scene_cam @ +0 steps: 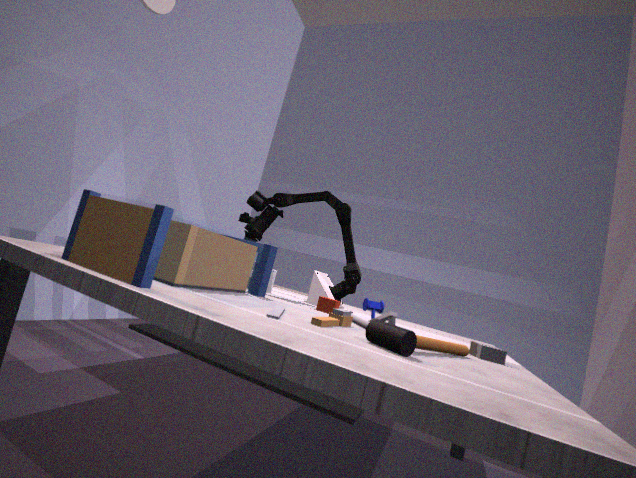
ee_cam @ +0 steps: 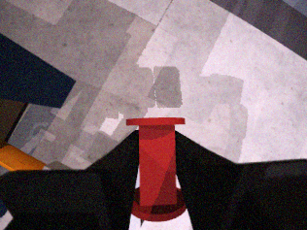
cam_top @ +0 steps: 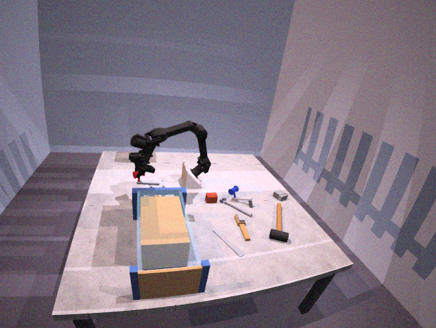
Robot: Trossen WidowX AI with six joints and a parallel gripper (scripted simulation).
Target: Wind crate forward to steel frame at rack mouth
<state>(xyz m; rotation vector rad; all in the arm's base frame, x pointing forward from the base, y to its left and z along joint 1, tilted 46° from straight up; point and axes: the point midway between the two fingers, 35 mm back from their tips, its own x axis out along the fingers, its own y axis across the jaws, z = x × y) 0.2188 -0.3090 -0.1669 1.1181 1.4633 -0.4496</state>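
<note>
My gripper [cam_top: 138,175] [ee_cam: 153,134] is shut on the red knob [cam_top: 135,173] [ee_cam: 156,164] of the winch handle. The handle's grey arm [cam_top: 147,182] reaches from the knob toward the winch, beyond the cubby's far end. The winch is mostly hidden, so I cannot tell how deep the key sits. The tan crate [cam_top: 165,215] [scene_cam: 221,259] sits flat inside the cubby, its far end close to the blue frame [cam_top: 158,189] [scene_cam: 264,269]. I cannot tell whether they touch. An orange piece [ee_cam: 21,158] shows at the wrist view's lower left.
A white slanted plate [cam_top: 190,180] [scene_cam: 319,288] stands between winch and arm base. To the right lie a red block [cam_top: 211,197], a blue-knobbed tool [cam_top: 233,191], a grey-handled tool [cam_top: 239,208], an orange clamp-like tool [cam_top: 243,230], a thin rod [cam_top: 229,243], a mallet [cam_top: 278,235] and a grey block [cam_top: 280,195].
</note>
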